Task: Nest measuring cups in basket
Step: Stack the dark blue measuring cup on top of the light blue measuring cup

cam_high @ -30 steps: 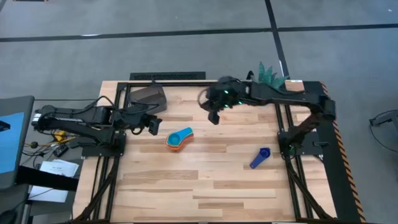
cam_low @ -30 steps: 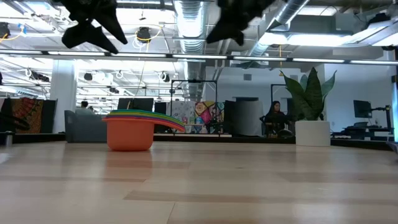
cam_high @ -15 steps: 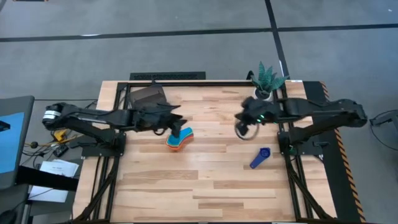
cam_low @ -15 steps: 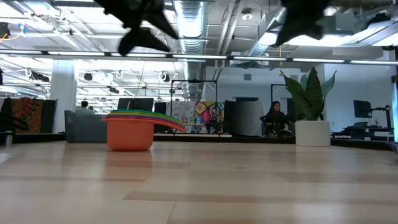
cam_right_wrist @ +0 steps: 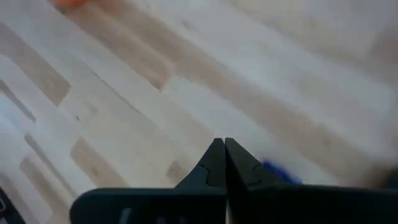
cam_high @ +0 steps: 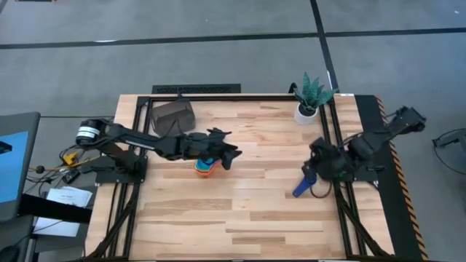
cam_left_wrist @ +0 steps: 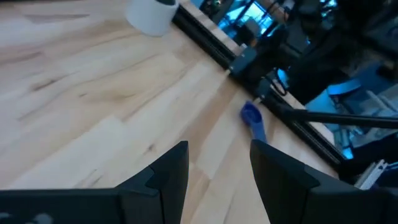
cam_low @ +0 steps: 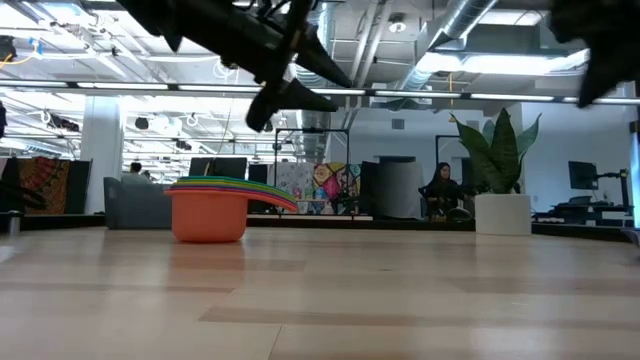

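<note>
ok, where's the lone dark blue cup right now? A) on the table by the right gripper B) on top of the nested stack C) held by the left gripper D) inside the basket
A: the dark blue cup lies on the wood beside the right gripper, far from the nested stack under the left gripper and from the basket.

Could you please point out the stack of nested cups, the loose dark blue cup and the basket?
Stack of nested cups [cam_low: 208, 212], low view, orange bowl's side.
Dark blue cup [cam_high: 301, 188], high view, its handle.
Basket [cam_high: 173, 116], high view, its rim.
</note>
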You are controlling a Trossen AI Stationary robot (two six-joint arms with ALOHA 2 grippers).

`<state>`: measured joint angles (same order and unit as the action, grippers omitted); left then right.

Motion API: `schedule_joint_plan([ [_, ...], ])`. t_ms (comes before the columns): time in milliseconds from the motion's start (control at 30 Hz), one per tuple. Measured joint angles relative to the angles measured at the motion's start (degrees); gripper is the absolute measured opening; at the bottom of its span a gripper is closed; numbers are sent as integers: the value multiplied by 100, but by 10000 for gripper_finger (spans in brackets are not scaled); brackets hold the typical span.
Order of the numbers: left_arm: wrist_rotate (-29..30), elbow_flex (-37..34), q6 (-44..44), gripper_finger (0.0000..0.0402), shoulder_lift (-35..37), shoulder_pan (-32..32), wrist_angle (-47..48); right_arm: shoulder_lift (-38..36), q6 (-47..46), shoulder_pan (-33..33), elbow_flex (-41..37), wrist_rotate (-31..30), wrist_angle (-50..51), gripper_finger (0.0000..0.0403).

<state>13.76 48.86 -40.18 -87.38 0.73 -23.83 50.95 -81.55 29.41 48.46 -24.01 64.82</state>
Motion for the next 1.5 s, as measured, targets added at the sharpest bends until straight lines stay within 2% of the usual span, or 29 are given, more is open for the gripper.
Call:
schedule_joint_plan([
  [167,-201,2,-7,160,-252,-6,-559,229,-1975,922,-543,178,128,23],
  [333,-442,2,72,160,-269,-85,-573,494,-3623,1352,-895,568,85,66],
  [500,-758,2,244,160,-269,-178,-567,767,-4152,1289,-972,1205,161,130],
  [700,-1283,2,257,160,-269,-197,-558,1123,-4379,938,-973,1387,179,229],
  [800,-1524,2,279,160,-266,-197,-487,1301,-4456,625,-1091,1515,119,253],
  [900,-1654,2,463,160,-260,-199,-475,1354,-4421,321,-1341,1644,-463,252],
  [1067,-1981,7,747,160,-87,-252,-364,1407,-4442,69,-1707,1679,-1282,228],
  [1167,-2146,7,808,160,64,-291,-276,1493,-4482,36,-1784,1759,-1338,209],
  [1400,-2099,7,1140,160,563,-297,377,1682,-4401,104,-1763,2117,-1420,162],
  [1500,-1990,7,1351,160,784,-297,684,1690,-4172,188,-1777,2011,-1545,147],
])
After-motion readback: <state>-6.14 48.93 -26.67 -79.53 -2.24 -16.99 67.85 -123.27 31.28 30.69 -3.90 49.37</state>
